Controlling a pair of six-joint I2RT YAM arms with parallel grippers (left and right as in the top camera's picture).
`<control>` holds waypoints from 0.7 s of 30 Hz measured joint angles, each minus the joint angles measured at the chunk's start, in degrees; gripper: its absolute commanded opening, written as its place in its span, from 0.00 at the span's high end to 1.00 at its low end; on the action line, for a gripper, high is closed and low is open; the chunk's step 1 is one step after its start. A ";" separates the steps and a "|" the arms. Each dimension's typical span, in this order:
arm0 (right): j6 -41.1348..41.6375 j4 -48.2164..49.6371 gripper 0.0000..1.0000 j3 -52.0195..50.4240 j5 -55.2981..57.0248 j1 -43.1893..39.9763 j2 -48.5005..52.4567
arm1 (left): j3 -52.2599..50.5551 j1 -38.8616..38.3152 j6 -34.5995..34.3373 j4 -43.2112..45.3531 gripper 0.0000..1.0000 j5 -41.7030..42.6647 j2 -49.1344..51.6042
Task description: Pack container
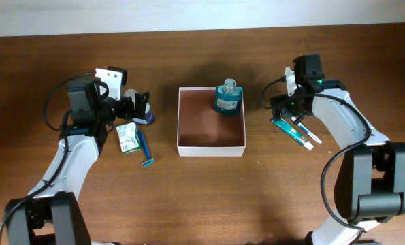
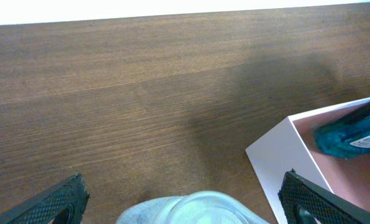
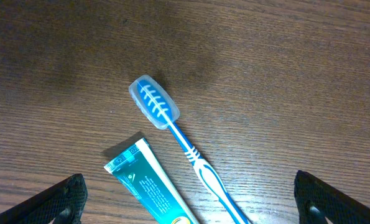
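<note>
Container (image 1: 212,150) holds only teal bottle (image 1: 227,97); toothbrush (image 3: 172,134), toothpaste (image 3: 148,186) right of it unpacked. Left claw (image 2: 188,199), right claw (image 3: 200,199): wide open, empty.

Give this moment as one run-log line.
left pincer: open, at pale round item | right pincer: open, above toothbrush, toothpaste | container: teal bottle inside

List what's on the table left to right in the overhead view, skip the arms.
green-and-white packet → blue razor → box, with the teal bottle standing in its far right corner → toothpaste tube → toothbrush
</note>
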 measured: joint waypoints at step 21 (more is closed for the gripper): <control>-0.02 0.00 0.01 0.00 0.00 0.00 0.00 | 0.00 1.18 0.00 2.43 0.00 -0.17 2.25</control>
